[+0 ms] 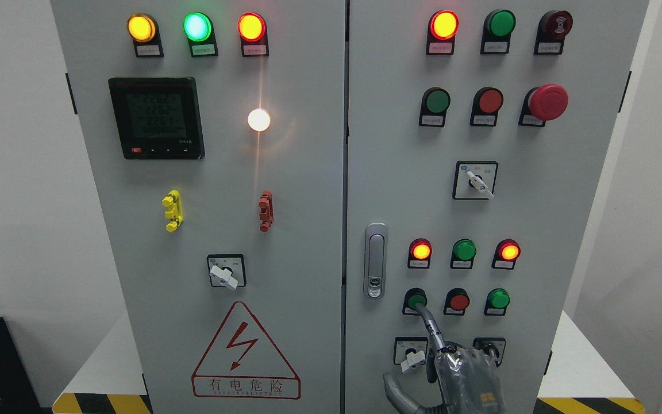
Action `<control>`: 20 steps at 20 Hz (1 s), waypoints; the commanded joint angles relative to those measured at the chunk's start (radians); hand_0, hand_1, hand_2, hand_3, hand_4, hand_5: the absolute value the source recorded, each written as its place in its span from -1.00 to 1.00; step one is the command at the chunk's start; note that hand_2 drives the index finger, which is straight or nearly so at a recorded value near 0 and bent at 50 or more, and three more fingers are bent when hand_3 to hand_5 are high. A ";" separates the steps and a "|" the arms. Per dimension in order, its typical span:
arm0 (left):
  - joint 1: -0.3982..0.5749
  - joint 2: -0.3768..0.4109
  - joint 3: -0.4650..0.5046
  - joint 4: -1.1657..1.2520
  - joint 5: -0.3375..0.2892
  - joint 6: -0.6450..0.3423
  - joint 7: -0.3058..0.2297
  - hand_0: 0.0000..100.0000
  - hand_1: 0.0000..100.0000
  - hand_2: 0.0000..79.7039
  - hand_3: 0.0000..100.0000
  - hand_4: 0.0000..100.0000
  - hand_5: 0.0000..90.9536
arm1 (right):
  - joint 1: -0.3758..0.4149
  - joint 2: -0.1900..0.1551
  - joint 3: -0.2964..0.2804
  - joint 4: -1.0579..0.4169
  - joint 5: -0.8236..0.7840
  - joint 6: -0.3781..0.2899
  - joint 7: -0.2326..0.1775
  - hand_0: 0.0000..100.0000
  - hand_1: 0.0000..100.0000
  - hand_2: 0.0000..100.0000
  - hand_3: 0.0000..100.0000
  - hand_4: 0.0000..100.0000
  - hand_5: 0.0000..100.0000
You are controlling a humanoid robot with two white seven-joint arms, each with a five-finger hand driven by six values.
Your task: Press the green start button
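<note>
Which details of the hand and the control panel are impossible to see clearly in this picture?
- Head view: whether the hand belongs to the left or right arm; the bottom edge cuts off the arm.
- Whether the fingertip already touches the green button; the finger covers the contact.
- Button label text: too small.
- Meter digits: blurred.

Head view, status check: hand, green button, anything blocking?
Right hand up at lower right door, index fingertip at green start button. Contact looks made, press depth unclear. Left hand out of view. Nothing blocking.

An industrial electrical room: grey control cabinet (308,230), hazard-striped floor tape (107,402).
</note>
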 commanded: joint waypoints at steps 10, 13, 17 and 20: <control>-0.028 0.000 0.000 0.029 0.000 0.000 0.000 -0.76 0.11 -1.00 -1.00 -1.00 -1.00 | 0.092 0.001 0.031 -0.182 -0.402 -0.009 0.080 -0.31 -0.35 -0.89 0.77 0.71 1.00; -0.028 0.000 0.000 0.029 0.000 0.000 0.000 -0.76 0.11 -1.00 -1.00 -1.00 -1.00 | 0.113 0.000 0.045 -0.247 -0.508 0.057 0.096 -0.34 -0.37 -0.90 0.68 0.71 1.00; -0.026 0.000 0.000 0.029 0.000 0.000 0.000 -0.76 0.11 -1.00 -1.00 -1.00 -1.00 | 0.184 -0.009 0.071 -0.354 -0.774 0.183 0.171 -0.47 -0.40 -0.94 0.42 0.51 0.87; -0.028 0.000 0.000 0.029 0.000 0.000 0.000 -0.76 0.11 -1.00 -1.00 -1.00 -1.00 | 0.190 -0.003 0.077 -0.360 -0.822 0.200 0.172 -0.61 -0.45 -0.99 0.05 0.12 0.38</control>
